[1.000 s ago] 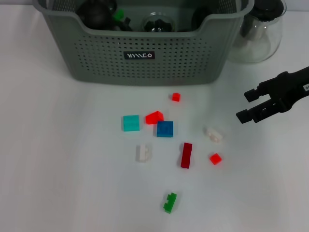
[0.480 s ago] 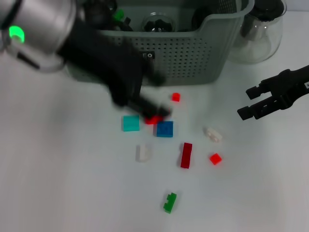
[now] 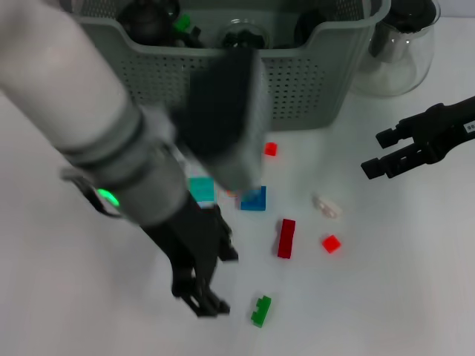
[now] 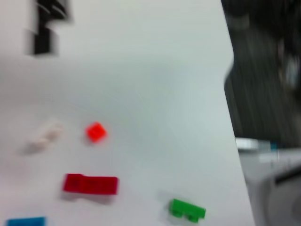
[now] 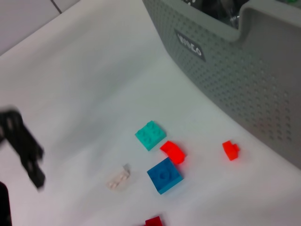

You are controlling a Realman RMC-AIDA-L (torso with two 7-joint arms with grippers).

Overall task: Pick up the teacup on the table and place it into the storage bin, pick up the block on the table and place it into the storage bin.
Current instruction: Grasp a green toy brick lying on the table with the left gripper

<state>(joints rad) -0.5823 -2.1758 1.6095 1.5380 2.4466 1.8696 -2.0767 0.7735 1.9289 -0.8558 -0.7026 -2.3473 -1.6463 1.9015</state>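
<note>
The grey-green storage bin [image 3: 297, 81] stands at the back with dark and glass items inside; I see no teacup on the table. Loose blocks lie in front of it: teal [image 3: 200, 190], blue [image 3: 253, 198], a long dark red one [image 3: 286, 237], small red ones [image 3: 270, 149] [image 3: 331, 242], a pale one [image 3: 327, 207] and a green one [image 3: 260, 311]. My left arm crosses the blocks, and my left gripper [image 3: 200, 297] hangs low just left of the green block [image 4: 187, 210]. At the right my right gripper [image 3: 378, 153] hovers open and holds nothing.
A clear glass teapot [image 3: 401, 48] stands right of the bin. The right wrist view shows a curved red block [image 5: 173, 151] and a white block [image 5: 117, 179] that the left arm covers in the head view. White tabletop lies on both sides.
My left arm swung in from the upper left and its gripper travelled from the teal and blue blocks down toward the green block. The right gripper barely moved.
</note>
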